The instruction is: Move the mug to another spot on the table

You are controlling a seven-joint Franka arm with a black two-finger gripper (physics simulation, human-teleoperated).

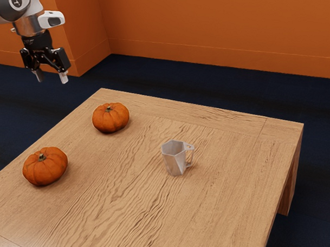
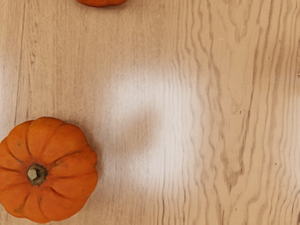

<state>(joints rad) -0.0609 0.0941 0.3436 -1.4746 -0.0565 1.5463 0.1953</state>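
A small white faceted mug [image 1: 177,156] stands upright near the middle of the wooden table [image 1: 222,208], its handle turned toward the exterior view's right. My gripper [image 1: 50,76] hangs high in the air at the exterior view's upper left, far from the mug, open with nothing between its fingers. The wrist view looks straight down on the tabletop [image 2: 211,117], where one pumpkin [image 2: 45,169] lies below my hand.
Two orange pumpkins sit on the table: one [image 1: 110,117] toward the back, another [image 1: 45,165] near the exterior view's left edge. A sliver of the second pumpkin [image 2: 101,2] shows in the wrist view. Orange walls and a dark floor surround the table.
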